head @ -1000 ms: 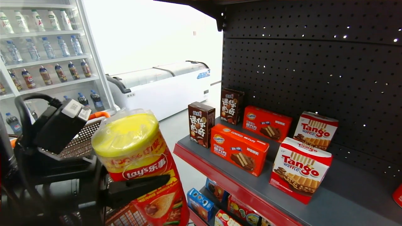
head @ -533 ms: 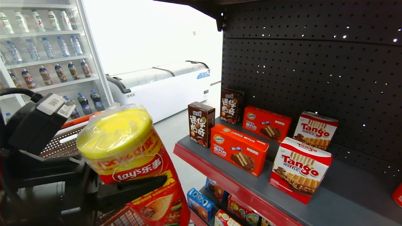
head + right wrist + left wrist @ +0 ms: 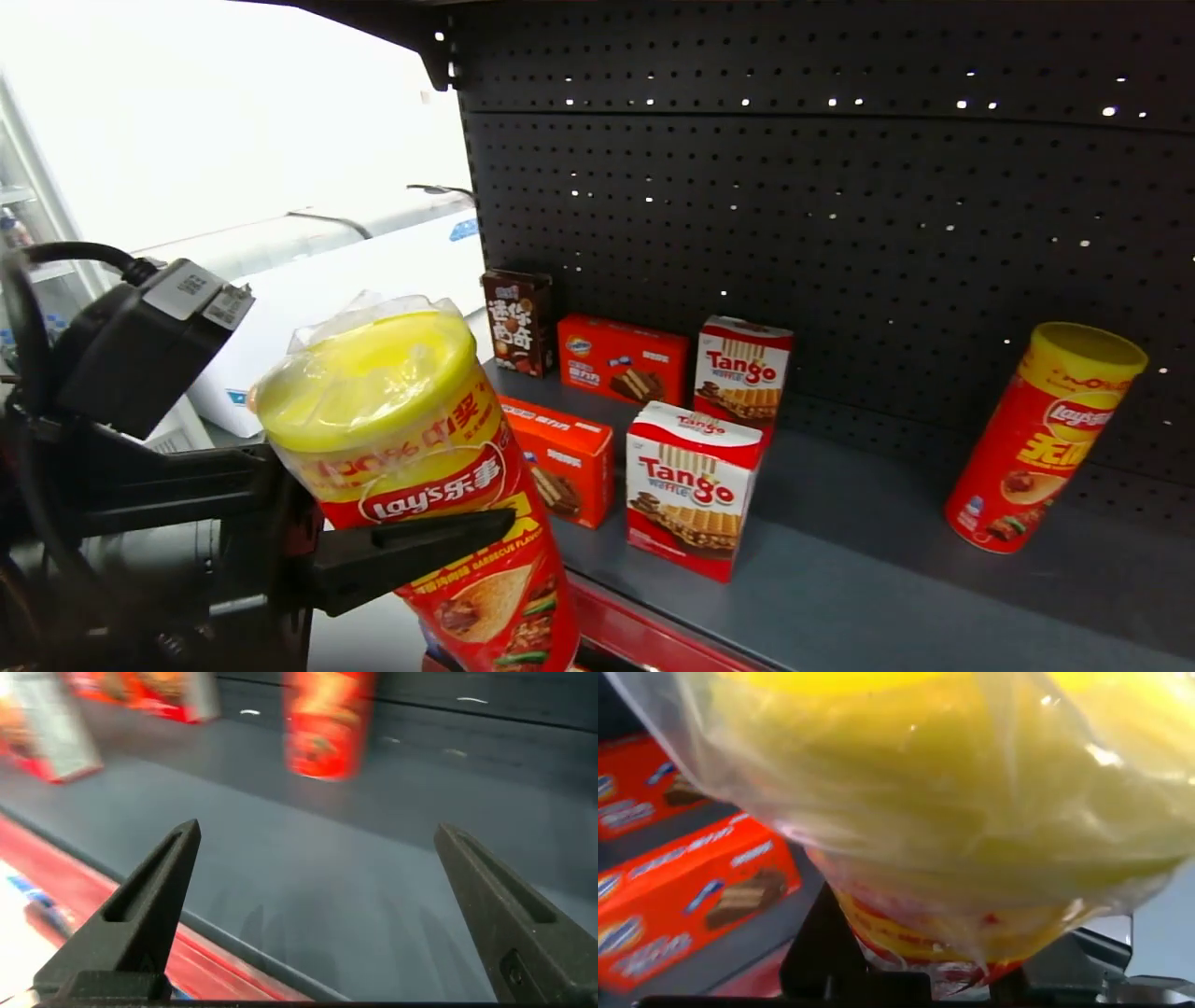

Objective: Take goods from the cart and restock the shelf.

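My left gripper [image 3: 411, 551] is shut on a tall red chips can with a yellow lid [image 3: 439, 476], held upright in front of the shelf's left end. In the left wrist view the can [image 3: 971, 812] looms close, its lid under clear plastic. A second chips can [image 3: 1046, 439] stands on the grey shelf board [image 3: 859, 579] at the right, and also appears as the can [image 3: 322, 723] in the right wrist view. My right gripper [image 3: 318, 905] hangs open over the shelf's front edge, nothing between its fingers.
On the shelf's left half stand two white-and-red wafer boxes [image 3: 691, 485], two orange boxes [image 3: 621, 359] and a brown box [image 3: 516, 322]. The black pegboard [image 3: 840, 215] backs the shelf. A white freezer [image 3: 308, 271] stands to the left. The board between the boxes and the second can is bare.
The head camera has swung right, so the shelf shifted left and the second can came into view. The left gripper still holds its can.
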Controlling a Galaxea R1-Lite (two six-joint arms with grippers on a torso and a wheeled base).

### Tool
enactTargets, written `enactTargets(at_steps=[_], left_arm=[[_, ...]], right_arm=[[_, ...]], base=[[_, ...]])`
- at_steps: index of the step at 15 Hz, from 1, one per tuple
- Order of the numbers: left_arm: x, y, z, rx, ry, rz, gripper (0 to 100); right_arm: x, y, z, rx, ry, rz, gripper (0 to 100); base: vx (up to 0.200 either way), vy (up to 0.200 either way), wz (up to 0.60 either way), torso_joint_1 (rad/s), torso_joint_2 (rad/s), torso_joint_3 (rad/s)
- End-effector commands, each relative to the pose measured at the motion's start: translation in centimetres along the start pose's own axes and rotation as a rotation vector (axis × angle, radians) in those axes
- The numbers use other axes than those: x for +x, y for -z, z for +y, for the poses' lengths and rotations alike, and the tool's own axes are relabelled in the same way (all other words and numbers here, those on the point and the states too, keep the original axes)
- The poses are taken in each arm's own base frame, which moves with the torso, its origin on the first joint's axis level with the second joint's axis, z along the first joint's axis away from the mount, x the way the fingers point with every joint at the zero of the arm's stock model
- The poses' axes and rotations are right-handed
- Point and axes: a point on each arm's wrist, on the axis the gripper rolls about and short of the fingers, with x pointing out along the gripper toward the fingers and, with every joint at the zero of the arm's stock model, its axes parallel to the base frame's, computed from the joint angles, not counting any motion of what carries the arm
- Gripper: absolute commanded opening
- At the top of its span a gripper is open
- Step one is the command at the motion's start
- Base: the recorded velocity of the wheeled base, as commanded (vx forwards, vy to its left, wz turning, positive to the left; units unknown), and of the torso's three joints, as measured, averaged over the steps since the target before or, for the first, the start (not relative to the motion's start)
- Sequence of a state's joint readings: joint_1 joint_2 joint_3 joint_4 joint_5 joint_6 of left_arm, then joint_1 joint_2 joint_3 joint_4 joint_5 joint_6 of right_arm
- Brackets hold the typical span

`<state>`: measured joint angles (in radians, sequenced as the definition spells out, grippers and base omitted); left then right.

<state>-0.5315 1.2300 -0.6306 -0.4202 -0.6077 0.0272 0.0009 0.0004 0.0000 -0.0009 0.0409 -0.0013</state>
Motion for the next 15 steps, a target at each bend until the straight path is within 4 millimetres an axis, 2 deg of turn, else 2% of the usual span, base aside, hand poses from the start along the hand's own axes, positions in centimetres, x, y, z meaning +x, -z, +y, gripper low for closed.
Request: enactTargets(at_steps=[1, 9, 15], left_arm=[[0.34, 0.03, -0.02, -0.002, 0.011, 0.006, 0], [1.21, -0.57, 0.04, 0.008, 0.034, 0.002, 0], [1.25, -0.55, 0.03, 0.007, 0.035, 0.003, 0]], right_arm=[[0.0, 0.01, 0.0, 0.0, -0.001, 0.0, 100], [0.0, 0.01, 0.0, 0.0, -0.001, 0.0, 100], [0.0, 0.01, 0.0, 0.0, -0.001, 0.0, 100]], base=[[0.0, 0.0, 0.0, 0.0, 0.0, 0.0], [0.0, 0.0, 0.0, 0.0, 0.0, 0.0], [0.0, 0.0, -0.6, 0.002, 0.0, 0.002]])
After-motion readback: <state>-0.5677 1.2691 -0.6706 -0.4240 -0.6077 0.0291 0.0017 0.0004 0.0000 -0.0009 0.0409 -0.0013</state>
